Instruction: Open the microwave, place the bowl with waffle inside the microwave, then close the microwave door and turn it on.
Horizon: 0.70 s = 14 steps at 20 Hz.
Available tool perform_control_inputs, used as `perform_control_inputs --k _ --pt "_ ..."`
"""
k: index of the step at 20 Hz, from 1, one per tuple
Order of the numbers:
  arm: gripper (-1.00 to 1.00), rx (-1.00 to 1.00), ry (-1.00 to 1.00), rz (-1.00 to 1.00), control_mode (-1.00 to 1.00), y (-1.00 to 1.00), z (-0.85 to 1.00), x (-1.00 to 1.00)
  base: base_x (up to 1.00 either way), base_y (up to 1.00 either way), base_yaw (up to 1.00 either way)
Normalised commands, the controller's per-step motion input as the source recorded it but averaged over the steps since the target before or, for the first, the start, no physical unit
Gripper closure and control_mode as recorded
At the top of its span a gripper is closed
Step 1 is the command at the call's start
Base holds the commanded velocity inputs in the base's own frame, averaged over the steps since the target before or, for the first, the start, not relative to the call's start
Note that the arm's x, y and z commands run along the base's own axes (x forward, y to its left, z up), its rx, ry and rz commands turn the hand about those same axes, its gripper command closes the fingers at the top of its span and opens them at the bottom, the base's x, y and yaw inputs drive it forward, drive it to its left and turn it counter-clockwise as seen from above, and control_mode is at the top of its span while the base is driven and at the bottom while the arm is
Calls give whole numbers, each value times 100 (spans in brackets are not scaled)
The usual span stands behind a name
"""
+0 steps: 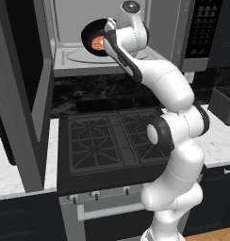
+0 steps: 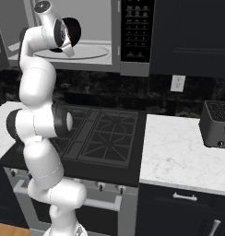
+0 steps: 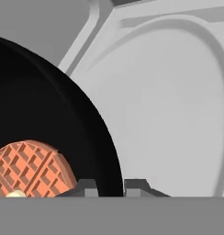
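**Bowl held on edge in the microwave mouth, turntable just beyond**

You have the end effector (image 3: 111,187) closed on the rim of the bowl with waffle (image 1: 96,38): in the hand view one finger tip stands on each side of the black wall, so the jaws are narrow and the bowl is in the grip. The bowl does not lie flat. In the left base view its open face looks toward the left and toward you, and the waffle (image 3: 29,168) shows on the inner side, so the bowl stands nearly on its edge.

The relation that matters for your next move: the bowl hangs above the near part of the round turntable (image 1: 86,55), inside the open front of the microwave (image 2: 93,34). The turntable lies below and farther in from the end effector. I judge that you must turn the bowl level and lower it before you let go, otherwise the waffle may slide out.

The microwave door (image 1: 27,89) stands swung wide at the left, well apart from the arm.

Count: one microwave, one door, one bowl, one waffle, one end effector.
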Motion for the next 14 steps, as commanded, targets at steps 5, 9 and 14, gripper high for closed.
perform_control_inputs --k 5,9,14 --pt "100 -2 3 0 -100 0 -21 0 0 0 0" --pt "100 -1 7 0 -100 0 -19 0 0 0 0" --pt "100 -1 6 0 -100 0 -12 1 0 0 0"
